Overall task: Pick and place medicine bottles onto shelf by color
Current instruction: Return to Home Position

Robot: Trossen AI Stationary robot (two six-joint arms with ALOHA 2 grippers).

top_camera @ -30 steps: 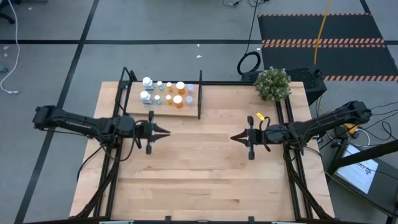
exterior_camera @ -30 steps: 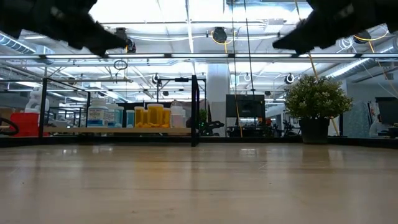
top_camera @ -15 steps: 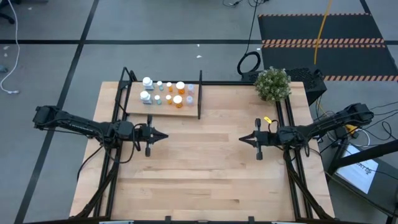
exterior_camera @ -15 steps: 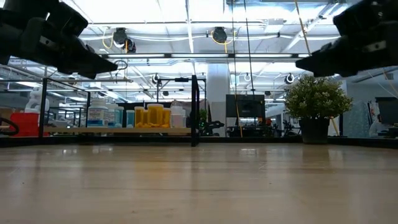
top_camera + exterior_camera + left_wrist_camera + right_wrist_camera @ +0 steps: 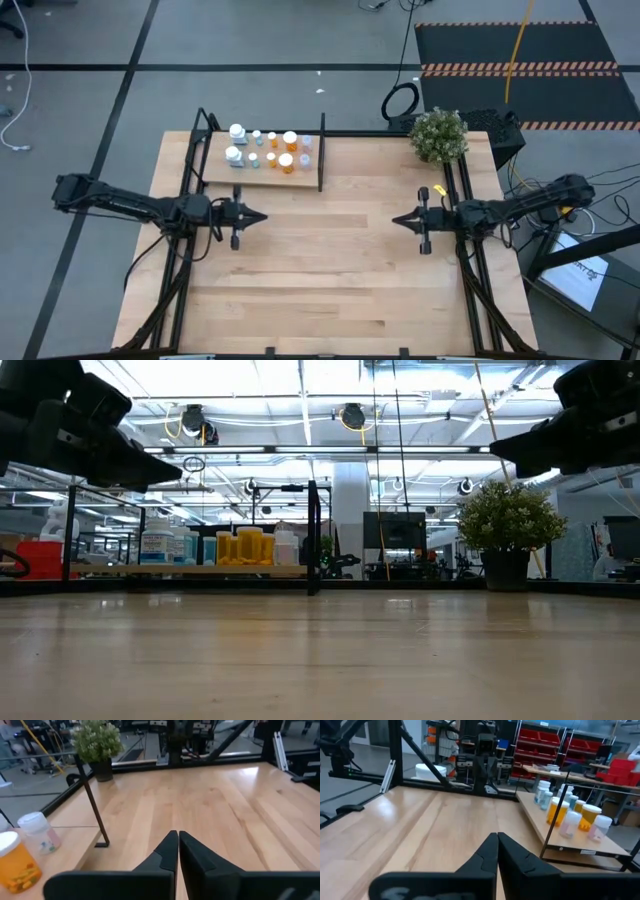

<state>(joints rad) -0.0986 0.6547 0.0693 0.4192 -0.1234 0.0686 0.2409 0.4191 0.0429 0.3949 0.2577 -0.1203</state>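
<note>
Left gripper [image 5: 258, 216] and right gripper [image 5: 398, 221] hover well apart, jaws together.

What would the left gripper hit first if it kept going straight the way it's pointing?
Probably the right gripper, which faces the left gripper nearly head-on across bare tabletop in the high view; whether their heights match is unclear.

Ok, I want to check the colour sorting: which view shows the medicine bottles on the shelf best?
The high view: all medicine bottles show separately from above. The low and right wrist views overlap them side-on; the left wrist view catches only two.
</note>
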